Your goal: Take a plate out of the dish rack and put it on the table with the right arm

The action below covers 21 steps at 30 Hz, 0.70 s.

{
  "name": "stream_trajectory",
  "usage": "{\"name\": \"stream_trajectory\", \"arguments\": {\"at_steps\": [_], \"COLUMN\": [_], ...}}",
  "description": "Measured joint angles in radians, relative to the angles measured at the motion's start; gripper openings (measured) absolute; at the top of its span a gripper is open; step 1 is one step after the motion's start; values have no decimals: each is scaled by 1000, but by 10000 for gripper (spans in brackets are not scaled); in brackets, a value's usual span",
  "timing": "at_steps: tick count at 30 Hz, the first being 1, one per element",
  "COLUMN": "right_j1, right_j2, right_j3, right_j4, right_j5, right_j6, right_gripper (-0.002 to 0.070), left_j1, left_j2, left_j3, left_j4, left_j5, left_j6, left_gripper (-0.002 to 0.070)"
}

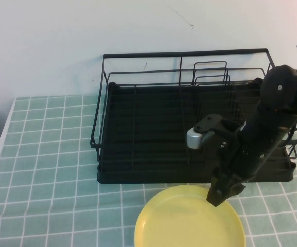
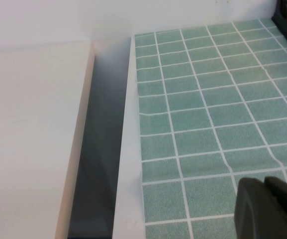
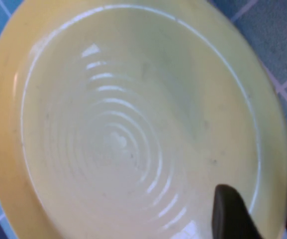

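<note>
round plain yellow plate point(image 1: 187, 221) w/ shallow raised rim is held tilted over the table point(image 1: 45, 154), a pale green cloth w/ white grid of squares, at approx 6 o'clock in the high view, just in front of the large rectangular black wire dish rack point(image 1: 138, 128). rack sits at centre toward 12 o'clock against the white wall, upright wire dividers near 1 o'clock. bulky black right arm point(image 1: 272, 118) w/ silver-grey metal part comes in from 3 o'clock across the rack's front right corner; right gripper point(image 1: 221, 193) is down at the plate's far rim, approx 1 o'clock on the plate. in the right wrist view the plate point(image 3: 128, 124) fills the frame, concentric rings visible, and two dark fingers point(image 3: 230, 211) straddle its rim, pinching the plate edge. left gripper point(image 2: 270, 209) shows only as a dark tip over the green grid cloth near the table's left edge point(image 2: 128, 149); cannot tell whether it's spread or pressed together.
</note>
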Motion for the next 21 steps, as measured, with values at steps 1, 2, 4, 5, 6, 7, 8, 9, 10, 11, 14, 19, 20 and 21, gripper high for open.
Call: {"name": "stream_trajectory", "arguments": {"at_steps": [1, 2, 4, 5, 6, 7, 8, 9, 10, 11, 14, 19, 20, 21], "right_j1": [0, 0, 0, 0, 0, 0, 0, 0, 0, 0, 0, 1, 1, 1], "right_j2": [0, 0, 0, 0, 0, 0, 0, 0, -2, -7, -36, -117, -140, -166], "right_j3": [-5, -13, -44, -70, -102, -139, -178, -216, -243, -272, -319, -329, -329, -329], "right_j4": [-3, -3, -7, -9, -9, -10, -10, -14, -15, -16, -18, -128, -200, -266], "right_j5": [3, 12, 45, 74, 112, 130, 146, 154, 156, 157, 163, 177, 179, 182], "right_j6": [0, 0, 2, 9, 19, 29, 40, 55, 74, 90, 109, 139, 158, 187], "right_gripper": [250, 253, 255, 255, 254, 252, 246, 232, 218, 193, 94, 13, 8, 6], "left_j1": [0, 0, 0, 0, 0, 0, 0, 0, 0, 0, 0, 0, 0, 0], "left_j2": [0, 0, 0, 0, 0, 0, 0, 0, 0, 0, 0, 0, 0, 0], "left_j3": [0, 0, 0, 0, 0, 0, 0, 0, 0, 0, 0, 0, 0, 0], "left_j4": [0, 0, 0, 0, 0, 0, 0, 0, 0, 0, 0, 0, 0, 0], "left_j5": [0, 0, 0, 0, 0, 0, 0, 0, 0, 0, 0, 0, 0, 0], "left_j6": [0, 0, 0, 0, 0, 0, 0, 0, 0, 0, 0, 0, 0, 0], "left_gripper": [-3, -3, -3, -3, -3, -3, -3, -3, -3, -3, -3, -3, -3, -3]}}
